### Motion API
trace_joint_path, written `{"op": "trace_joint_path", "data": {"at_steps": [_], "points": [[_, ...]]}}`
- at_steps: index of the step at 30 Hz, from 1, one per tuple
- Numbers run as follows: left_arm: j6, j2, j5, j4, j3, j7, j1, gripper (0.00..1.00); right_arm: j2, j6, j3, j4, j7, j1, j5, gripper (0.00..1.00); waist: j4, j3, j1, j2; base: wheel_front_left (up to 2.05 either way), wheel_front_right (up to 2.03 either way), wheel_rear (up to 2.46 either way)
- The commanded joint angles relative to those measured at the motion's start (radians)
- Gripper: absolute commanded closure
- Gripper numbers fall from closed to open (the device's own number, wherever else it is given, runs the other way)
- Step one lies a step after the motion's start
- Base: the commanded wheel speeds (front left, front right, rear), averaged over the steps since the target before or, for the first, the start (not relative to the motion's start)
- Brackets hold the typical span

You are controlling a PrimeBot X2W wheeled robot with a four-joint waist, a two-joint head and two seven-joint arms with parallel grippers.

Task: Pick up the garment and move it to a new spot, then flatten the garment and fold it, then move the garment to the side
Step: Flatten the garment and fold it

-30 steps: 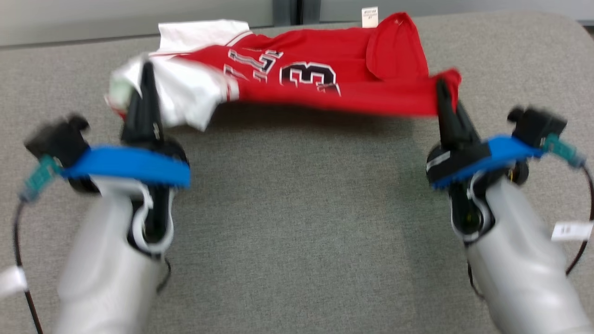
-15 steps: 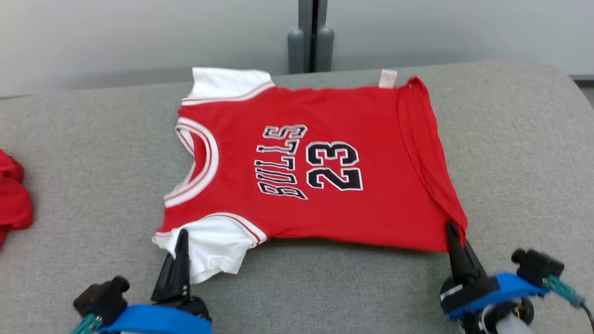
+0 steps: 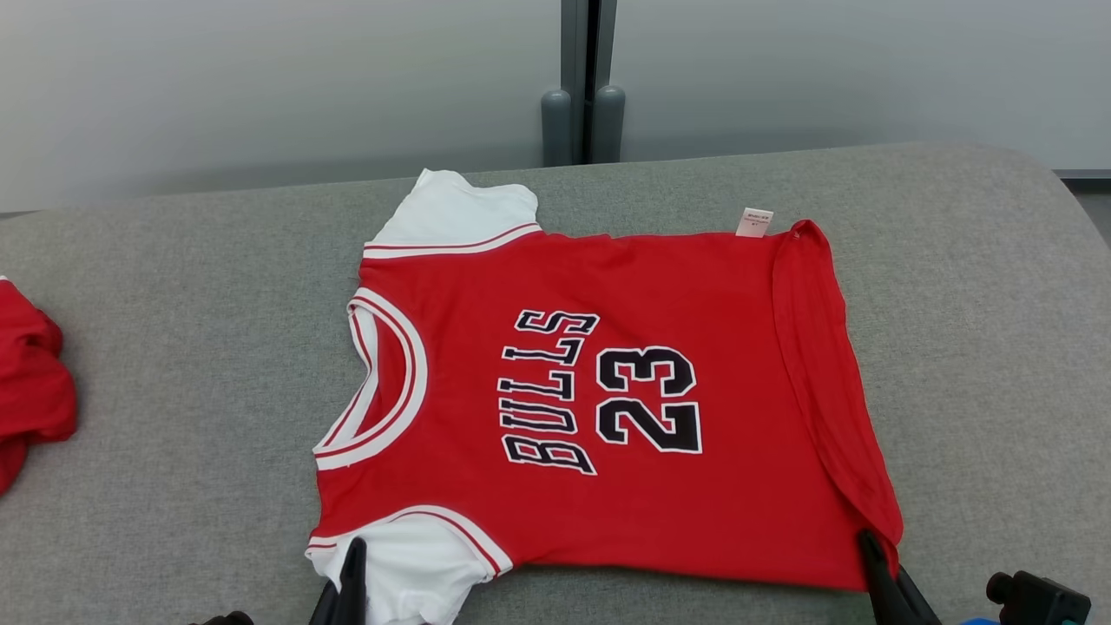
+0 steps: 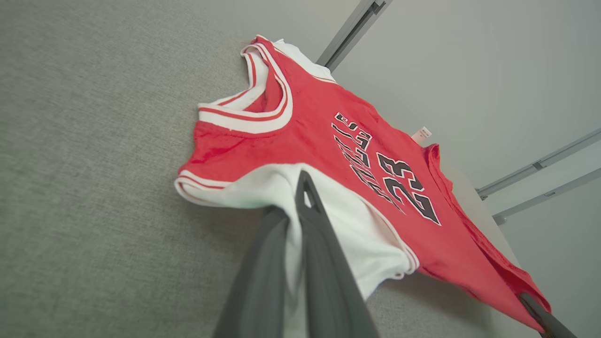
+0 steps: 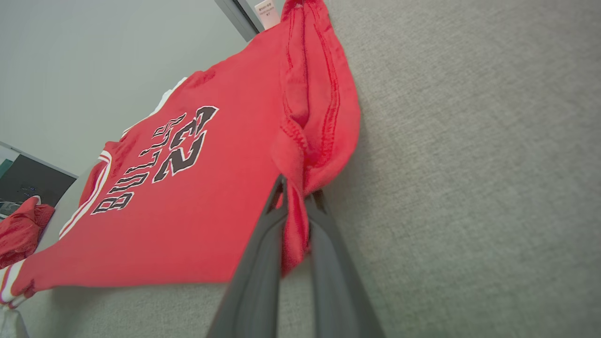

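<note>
A little red shirt [image 3: 608, 391] lies spread out flat in the middle of the gray table [image 3: 174, 347], and both claws pinch its near edge.

The shirt has short white sleeves, a white and red striped neck, and "BULLS" and "23" in black with white edges. Its neck points to the left and its bottom to the right, where the hem is folded over in a long flap. A small white tag [image 3: 753, 222] sticks out at the far edge. The left claw [image 3: 351, 564] is squeezed tight on the near white sleeve. The right claw [image 3: 872, 555] is squeezed tight on the near bottom corner. Another red cloth [image 3: 30, 373] sits far off to the left.
</note>
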Motion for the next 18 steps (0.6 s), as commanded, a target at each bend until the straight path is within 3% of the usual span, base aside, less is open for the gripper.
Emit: {"op": "trace_joint_path", "data": {"at_steps": [1,18], "points": [[0.004,0.008,-0.003,-0.006,-0.004,0.004,0.005,1.0,0.002,0.0,-0.012,-0.017,0.021,0.024,-0.01,1.0,0.0,-0.001,0.0001,0.0002,0.0,0.0,0.0],[-0.021,0.024,-0.001,0.027,-0.03,0.054,-0.085,1.0,0.026,0.0,-0.053,-0.139,0.187,0.027,0.001,1.0,-0.005,0.013,0.0001,0.0002,0.0,0.0,0.0]]}}
